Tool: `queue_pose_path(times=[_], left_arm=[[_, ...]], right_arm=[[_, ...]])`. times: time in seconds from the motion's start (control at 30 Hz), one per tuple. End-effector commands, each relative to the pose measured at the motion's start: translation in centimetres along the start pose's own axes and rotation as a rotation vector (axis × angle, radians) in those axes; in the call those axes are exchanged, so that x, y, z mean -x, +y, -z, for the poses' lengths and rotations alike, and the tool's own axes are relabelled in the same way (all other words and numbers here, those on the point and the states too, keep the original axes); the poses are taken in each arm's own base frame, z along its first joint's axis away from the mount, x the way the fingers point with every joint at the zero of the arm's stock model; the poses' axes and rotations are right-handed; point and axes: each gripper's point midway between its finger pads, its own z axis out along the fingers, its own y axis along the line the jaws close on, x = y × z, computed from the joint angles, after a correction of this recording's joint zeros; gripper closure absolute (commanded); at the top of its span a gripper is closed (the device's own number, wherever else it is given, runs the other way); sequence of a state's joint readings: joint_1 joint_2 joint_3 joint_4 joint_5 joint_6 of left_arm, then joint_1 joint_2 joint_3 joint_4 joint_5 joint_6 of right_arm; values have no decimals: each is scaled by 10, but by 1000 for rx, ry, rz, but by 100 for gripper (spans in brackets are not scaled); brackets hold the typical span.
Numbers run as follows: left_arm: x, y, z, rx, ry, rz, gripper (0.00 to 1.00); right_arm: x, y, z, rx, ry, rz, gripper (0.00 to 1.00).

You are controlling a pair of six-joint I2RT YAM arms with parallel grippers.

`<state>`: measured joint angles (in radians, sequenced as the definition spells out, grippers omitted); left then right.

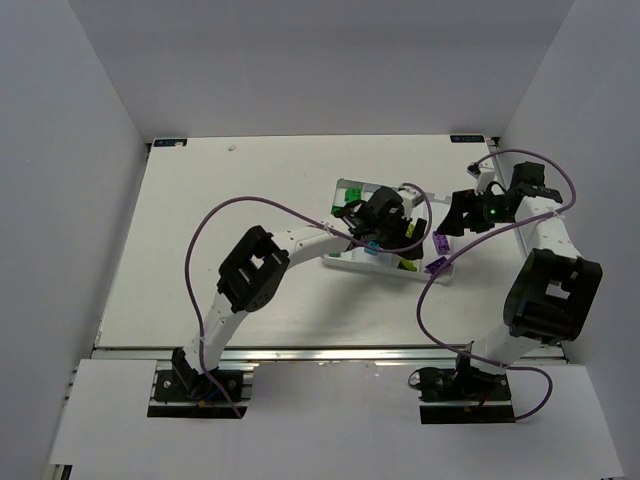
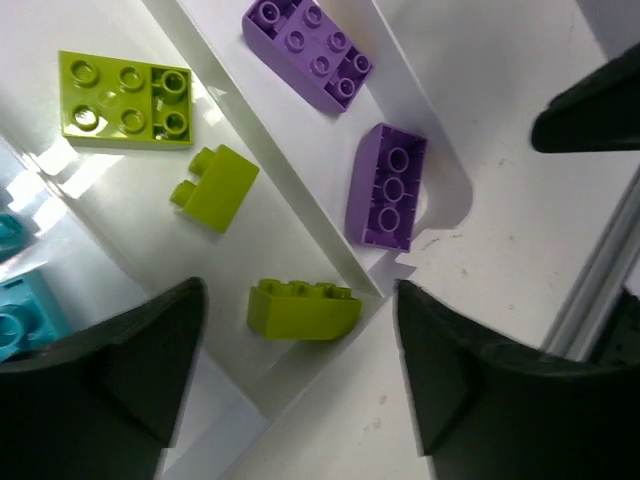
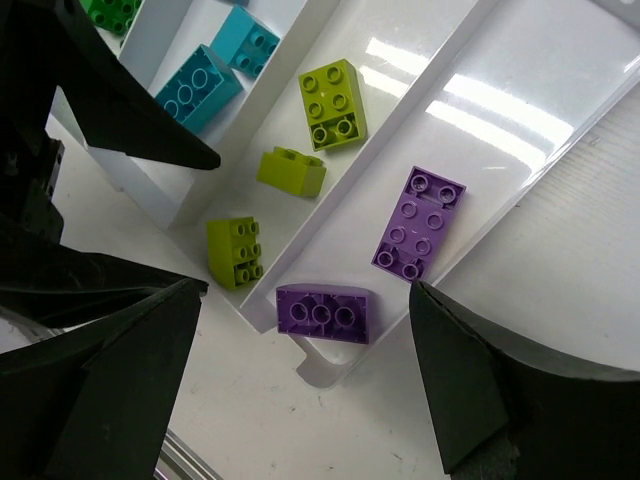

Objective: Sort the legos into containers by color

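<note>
The white tray (image 1: pixel 340 262) lies mid-table, and its long compartments hold the legos. In the left wrist view, three lime bricks (image 2: pixel 303 310) (image 2: pixel 215 187) (image 2: pixel 125 98) lie in one compartment and two purple bricks (image 2: pixel 308 50) (image 2: pixel 387 186) in the one beside it. A cyan brick (image 2: pixel 20 310) shows at the left edge. My left gripper (image 2: pixel 300 290) hangs open over the tray's corner, above the nearest lime brick and holding nothing. My right gripper (image 3: pixel 305 290) is open and empty well above the purple bricks (image 3: pixel 325 312). Cyan bricks (image 3: pixel 198 88) and a green one (image 3: pixel 110 10) lie in farther compartments.
Both grippers (image 1: pixel 385 225) (image 1: pixel 462 215) crowd the tray's right end, close to each other. Purple cables (image 1: pixel 240 205) loop over the table. White walls enclose the table on the left, back and right. A metal rail (image 1: pixel 330 352) runs along the near edge.
</note>
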<state>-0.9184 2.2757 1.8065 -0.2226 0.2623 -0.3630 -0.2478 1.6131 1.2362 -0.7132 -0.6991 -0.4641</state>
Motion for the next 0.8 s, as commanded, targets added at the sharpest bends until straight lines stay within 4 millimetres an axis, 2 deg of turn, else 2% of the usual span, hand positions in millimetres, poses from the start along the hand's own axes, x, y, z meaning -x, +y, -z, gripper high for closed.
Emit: queue_pose_path(times=[0.0, 0.03, 0.07, 0.13, 0.17, 0.2, 0.23, 0.3, 0.33, 0.37, 0.4, 0.43, 0.5, 0.53, 0.57, 0.63, 0.77], left_arm=[[67, -24, 56, 39, -163, -49, 6], [72, -22, 64, 68, -176, -66, 2], [75, -19, 73, 98, -190, -70, 2], [85, -12, 104, 175, -240, -80, 2], [87, -8, 115, 194, -258, -78, 2], [75, 4, 121, 238, -245, -69, 2], [86, 1, 146, 253, -299, -62, 2], [88, 8, 166, 273, -336, -38, 2], [83, 10, 185, 276, -356, -16, 2], [85, 16, 196, 288, -384, 2, 2], [83, 19, 205, 297, -400, 20, 2], [76, 23, 223, 311, -424, 47, 2], [75, 33, 242, 334, -462, 77, 2], [64, 42, 247, 353, -458, 100, 2], [68, 40, 265, 356, -498, 110, 2], [64, 56, 288, 391, -534, 153, 2], [56, 68, 316, 438, -564, 185, 2]], right_arm=[[15, 15, 21, 2, -51, 102, 10], [18, 16, 24, -12, -63, 136, 11], [24, 15, 28, -31, -85, 173, 11], [34, 20, 42, -87, -141, 249, 11], [45, 18, 47, -126, -186, 280, 11], [50, 21, 54, -150, -213, 304, 11], [57, 21, 58, -162, -226, 307, 11], [65, 19, 61, -178, -236, 252, 11], [72, 26, 64, -150, -252, 270, 11], [73, 31, 67, -128, -252, 325, 11], [76, 46, 70, -78, -275, 360, 10], [79, 51, 73, -64, -290, 380, 11], [86, 64, 79, -32, -329, 397, 11], [89, 66, 80, -24, -336, 388, 11], [90, 66, 81, -25, -341, 367, 11], [96, 62, 82, -54, -369, 277, 11], [94, 63, 85, -76, -374, 238, 11]])
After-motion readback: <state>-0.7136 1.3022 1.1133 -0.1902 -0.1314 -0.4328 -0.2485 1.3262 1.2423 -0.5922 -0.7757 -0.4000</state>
